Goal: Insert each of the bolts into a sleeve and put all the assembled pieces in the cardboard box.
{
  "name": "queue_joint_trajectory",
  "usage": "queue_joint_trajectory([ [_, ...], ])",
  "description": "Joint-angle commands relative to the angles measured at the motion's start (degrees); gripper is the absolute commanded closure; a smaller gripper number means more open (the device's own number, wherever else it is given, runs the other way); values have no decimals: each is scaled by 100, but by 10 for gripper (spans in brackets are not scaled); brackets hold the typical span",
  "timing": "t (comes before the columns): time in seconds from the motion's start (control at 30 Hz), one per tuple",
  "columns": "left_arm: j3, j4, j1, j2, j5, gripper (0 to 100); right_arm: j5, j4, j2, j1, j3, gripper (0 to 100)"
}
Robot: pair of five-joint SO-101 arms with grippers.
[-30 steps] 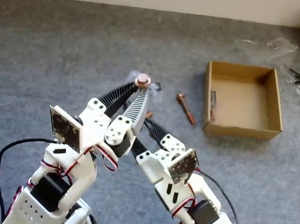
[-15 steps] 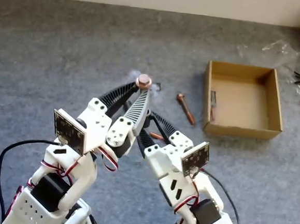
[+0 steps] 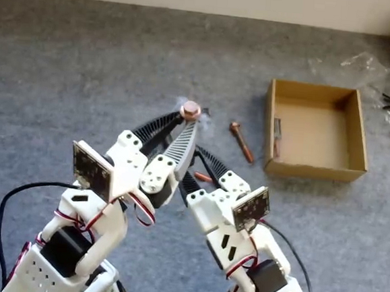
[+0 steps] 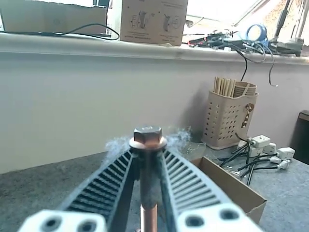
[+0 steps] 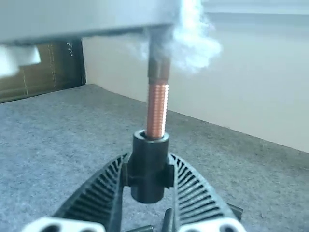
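The left gripper [image 4: 147,155] is clamped on a copper bolt [image 4: 147,137] just under its head. Directly below, the right gripper [image 5: 148,166] pinches 1 black sleeve [image 5: 147,186], the threaded tip just entering it. Both look light, rigid and slick, so firm mid-body holds suit.

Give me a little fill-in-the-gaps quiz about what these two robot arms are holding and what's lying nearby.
1. The left jaws grip a copper bolt with its head pointing ____.
2. The right jaws hold a sleeve whose colour is ____.
3. A second bolt lies loose, apart from the ____ box.
Missing words: up; black; cardboard.
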Motion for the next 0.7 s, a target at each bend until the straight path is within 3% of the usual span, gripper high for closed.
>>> queue_joint_trajectory([
  [0.0,-303,9,154,-101,53,994,97,-40,-57,-119,576,993],
  [0.67,330,167,101,-92,26,993,97,-48,-84,-75,453,993],
])
